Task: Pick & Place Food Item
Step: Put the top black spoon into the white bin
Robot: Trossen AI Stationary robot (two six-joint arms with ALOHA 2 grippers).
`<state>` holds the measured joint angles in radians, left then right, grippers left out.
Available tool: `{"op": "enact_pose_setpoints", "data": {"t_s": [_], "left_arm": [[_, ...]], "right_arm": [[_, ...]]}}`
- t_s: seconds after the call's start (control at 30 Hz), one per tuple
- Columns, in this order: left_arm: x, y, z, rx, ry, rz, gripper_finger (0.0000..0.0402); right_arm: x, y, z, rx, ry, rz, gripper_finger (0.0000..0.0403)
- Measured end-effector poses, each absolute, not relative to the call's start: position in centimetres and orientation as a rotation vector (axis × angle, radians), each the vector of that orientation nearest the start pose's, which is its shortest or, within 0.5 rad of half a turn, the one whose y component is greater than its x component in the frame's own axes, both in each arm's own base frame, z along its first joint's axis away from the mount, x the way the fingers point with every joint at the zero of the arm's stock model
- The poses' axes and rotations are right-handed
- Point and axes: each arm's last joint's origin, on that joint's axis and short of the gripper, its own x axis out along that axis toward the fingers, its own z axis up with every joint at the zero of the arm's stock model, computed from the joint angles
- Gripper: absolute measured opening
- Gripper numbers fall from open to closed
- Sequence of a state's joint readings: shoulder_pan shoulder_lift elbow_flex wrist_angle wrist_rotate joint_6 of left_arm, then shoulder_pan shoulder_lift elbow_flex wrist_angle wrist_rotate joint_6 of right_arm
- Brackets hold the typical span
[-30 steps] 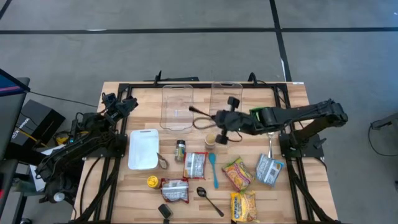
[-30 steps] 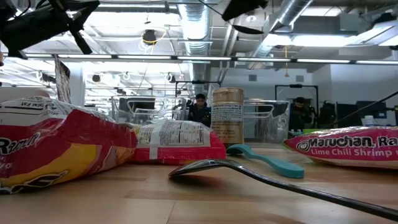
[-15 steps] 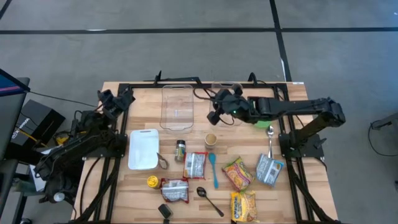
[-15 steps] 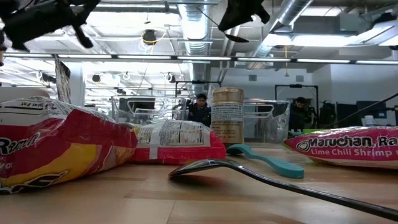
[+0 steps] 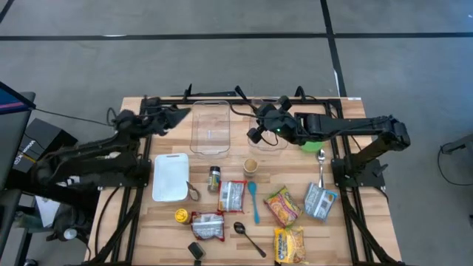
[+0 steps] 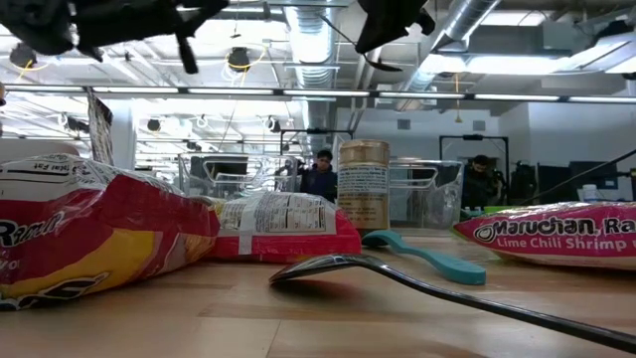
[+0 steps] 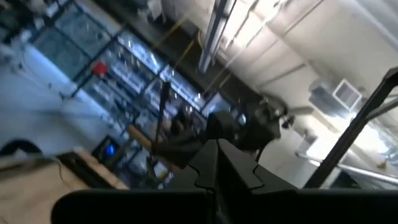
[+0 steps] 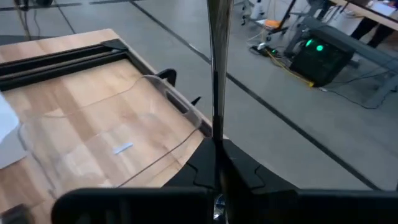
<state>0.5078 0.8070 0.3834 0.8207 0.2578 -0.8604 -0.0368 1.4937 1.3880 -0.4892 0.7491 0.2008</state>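
Noodle packets (image 5: 290, 244) lie flat at the tabletop's near edge towards its right corner (a black spoon (image 5: 247, 236) rests just beside them), untouched by either arm, with a spice jar (image 5: 213, 178) upright near the middle. Towards the far edge, the right gripper (image 8: 216, 155) hangs above one clear container (image 5: 267, 111), fingers pinched on a thin dark rod (image 8: 217, 62), possibly a utensil handle, though its end is hard to make out. The left gripper (image 5: 177, 114) hovers by the far-left corner beside the other clear container (image 5: 211, 127), fingers pressed together on nothing.
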Motion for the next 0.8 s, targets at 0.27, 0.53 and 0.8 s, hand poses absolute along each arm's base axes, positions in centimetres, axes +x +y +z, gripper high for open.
{"op": "enact_pose_setpoints", "data": {"t_s": [0.27,0.53,0.8], "left_arm": [[18.8,7.4,26.9,-0.771,-0.328,0.071,0.0000],[20.1,6.7,26.0,-0.810,-0.306,0.135,0.0000],[20.7,6.3,25.2,-0.835,-0.284,0.182,0.0000]], "right_arm": [[33.9,-3.0,32.9,-0.051,0.551,-0.801,0.0002],[36.3,-1.0,30.8,-0.168,0.614,-0.770,0.0002],[36.7,-0.4,30.9,-0.171,0.609,-0.750,0.0002]]}}
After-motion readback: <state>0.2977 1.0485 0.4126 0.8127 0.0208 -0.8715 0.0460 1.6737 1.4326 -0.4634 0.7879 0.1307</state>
